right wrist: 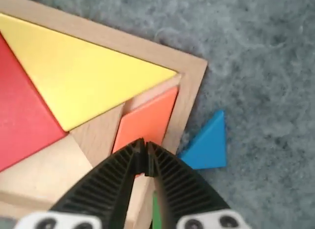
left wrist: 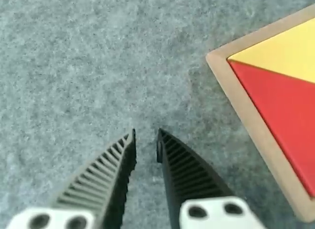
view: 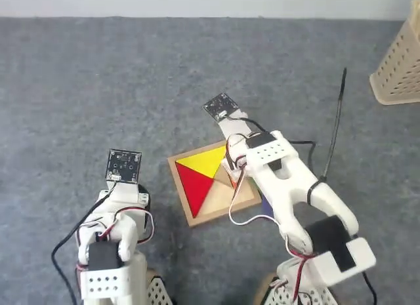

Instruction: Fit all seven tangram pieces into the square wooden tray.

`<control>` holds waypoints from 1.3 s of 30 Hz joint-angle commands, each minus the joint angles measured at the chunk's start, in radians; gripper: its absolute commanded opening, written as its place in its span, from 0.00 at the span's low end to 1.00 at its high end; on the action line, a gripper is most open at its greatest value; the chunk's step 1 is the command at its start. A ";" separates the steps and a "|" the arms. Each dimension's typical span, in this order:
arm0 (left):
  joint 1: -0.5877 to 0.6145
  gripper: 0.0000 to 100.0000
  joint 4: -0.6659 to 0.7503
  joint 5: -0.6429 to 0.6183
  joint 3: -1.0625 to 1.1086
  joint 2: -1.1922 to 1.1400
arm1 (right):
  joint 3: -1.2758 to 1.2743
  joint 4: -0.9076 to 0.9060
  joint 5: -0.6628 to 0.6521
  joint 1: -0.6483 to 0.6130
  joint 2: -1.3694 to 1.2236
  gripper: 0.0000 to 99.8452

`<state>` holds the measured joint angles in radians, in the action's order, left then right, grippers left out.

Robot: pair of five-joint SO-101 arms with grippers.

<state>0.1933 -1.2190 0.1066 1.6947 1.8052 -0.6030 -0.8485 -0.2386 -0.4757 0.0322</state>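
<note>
The square wooden tray (view: 190,218) lies on grey carpet mid-table. A yellow triangle (view: 203,162) and a red triangle (view: 195,185) lie flat in its left half. In the right wrist view an orange piece (right wrist: 150,115) lies inside the tray rim (right wrist: 189,91) beside the yellow triangle (right wrist: 83,76). My right gripper (right wrist: 145,146) is shut, with its tips right over the orange piece. A blue triangle (right wrist: 207,143) lies on the carpet just outside that rim, and a green sliver (right wrist: 156,214) shows under the fingers. My left gripper (left wrist: 145,138) hangs slightly open over bare carpet, left of the tray corner (left wrist: 216,59).
A cream perforated basket (view: 400,62) stands at the far right edge. A thin black cable (view: 337,115) runs up from the right arm. Grey carpet stretches open to the left and behind the tray.
</note>
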 commanded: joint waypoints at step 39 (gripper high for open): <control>-0.003 0.07 -0.003 -0.009 -0.008 0.023 | -0.066 -0.193 -0.129 0.189 0.295 0.13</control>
<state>0.1933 -1.2190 0.1066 1.6947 1.8052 -0.7411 -1.0326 -0.3782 -0.2762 0.2946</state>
